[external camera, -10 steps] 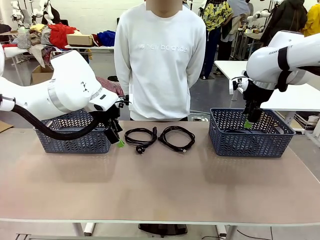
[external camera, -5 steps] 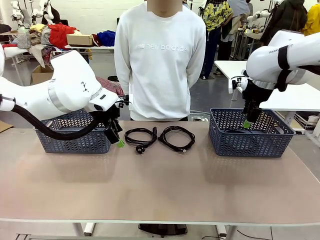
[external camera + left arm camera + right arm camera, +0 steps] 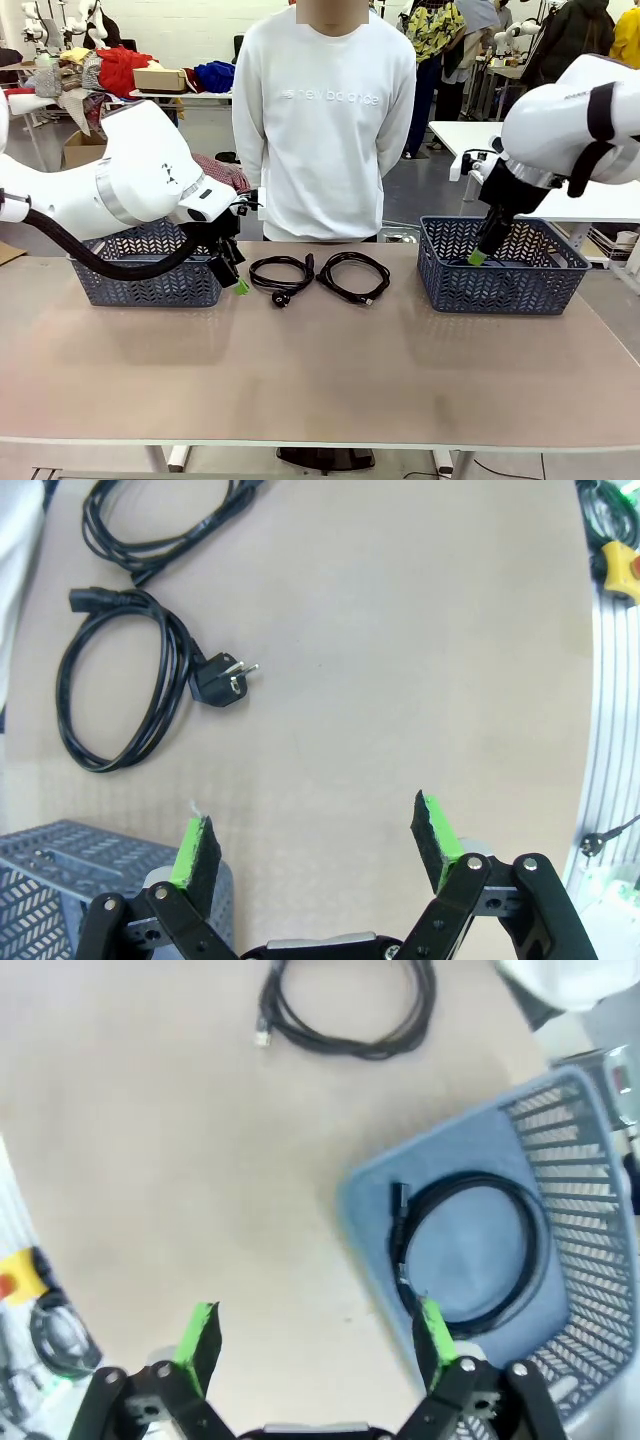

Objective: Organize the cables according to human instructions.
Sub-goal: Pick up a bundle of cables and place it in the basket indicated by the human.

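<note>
Two blue baskets sit on the tabletop (image 3: pixel 320 380), one at each end. A person (image 3: pixel 325 130) in a white top stands at the far side, in the middle.

Two black cables lie side by side on the tabletop between the baskets, close to the person. The first cable (image 3: pixel 281 297) is a round loop with a fat plug. It is nearer the left basket (image 3: pixel 150 285). The second cable (image 3: pixel 340 288) is a loop with a small plug end, and it almost touches the first one. A third cable (image 3: pixel 398 1222) lies curled up flat on the floor of the right basket (image 3: pixel 500 285).

The left pincer (image 3: pixel 235 278) hangs just beside the left basket, close to the first cable but not touching it. Its two green fingers are spread wide, and there is nothing between them.

The right pincer (image 3: pixel 480 252) hangs low over the near left part of the right basket. Its fingers are spread wide too, and it holds nothing. The third cable lies under it, not touching it.

What is inside the left basket cannot be told.
</note>
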You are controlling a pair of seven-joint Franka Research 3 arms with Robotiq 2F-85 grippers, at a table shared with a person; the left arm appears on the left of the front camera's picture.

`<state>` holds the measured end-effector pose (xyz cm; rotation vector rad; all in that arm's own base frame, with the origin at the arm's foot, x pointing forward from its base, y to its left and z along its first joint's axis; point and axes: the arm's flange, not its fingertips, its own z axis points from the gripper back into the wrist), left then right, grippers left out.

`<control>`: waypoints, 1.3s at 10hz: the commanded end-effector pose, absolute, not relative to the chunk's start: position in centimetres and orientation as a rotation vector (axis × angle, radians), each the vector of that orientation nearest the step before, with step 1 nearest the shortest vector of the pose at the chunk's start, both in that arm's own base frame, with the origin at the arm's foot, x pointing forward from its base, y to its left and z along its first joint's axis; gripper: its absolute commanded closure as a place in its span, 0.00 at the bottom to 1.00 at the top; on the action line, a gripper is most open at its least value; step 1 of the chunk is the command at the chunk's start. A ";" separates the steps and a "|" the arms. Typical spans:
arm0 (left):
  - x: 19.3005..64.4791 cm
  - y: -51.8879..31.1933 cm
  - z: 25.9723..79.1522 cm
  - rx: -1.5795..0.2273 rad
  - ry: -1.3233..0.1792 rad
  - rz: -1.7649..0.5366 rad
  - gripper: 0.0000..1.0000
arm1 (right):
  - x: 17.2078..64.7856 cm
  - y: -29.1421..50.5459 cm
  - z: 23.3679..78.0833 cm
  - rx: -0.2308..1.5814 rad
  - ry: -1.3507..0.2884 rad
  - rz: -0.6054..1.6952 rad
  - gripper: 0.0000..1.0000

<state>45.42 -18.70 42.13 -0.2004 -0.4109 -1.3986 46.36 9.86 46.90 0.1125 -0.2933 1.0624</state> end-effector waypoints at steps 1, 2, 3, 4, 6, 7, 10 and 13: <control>45.4 -18.7 42.1 -0.197 -0.415 -1.397 0.00 | 43.1 12.2 45.7 0.118 -0.369 1.023 0.00; 45.4 -18.7 42.1 -0.197 -0.415 -1.397 0.00 | 41.9 13.3 44.9 0.140 -0.392 1.019 0.00; 45.4 -18.7 42.1 -0.197 -0.415 -1.397 0.00 | 40.8 14.5 44.2 0.166 -0.422 1.018 0.00; 45.4 -18.7 42.1 -0.197 -0.415 -1.397 0.00 | 39.9 15.6 43.6 0.194 -0.434 1.032 0.00; 45.4 -18.7 42.1 -0.197 -0.415 -1.397 0.00 | 37.9 17.3 42.6 0.228 -0.440 1.060 0.00; 45.4 -18.7 42.1 -0.197 -0.415 -1.397 0.00 | 36.8 18.0 42.3 0.249 -0.450 1.075 0.00; 45.4 -18.7 42.1 -0.197 -0.415 -1.397 0.00 | 35.7 19.0 41.7 0.260 -0.430 1.098 0.00; 45.4 -18.7 42.1 -0.197 -0.415 -1.397 0.00 | 36.3 19.2 42.3 0.238 -0.407 1.102 0.00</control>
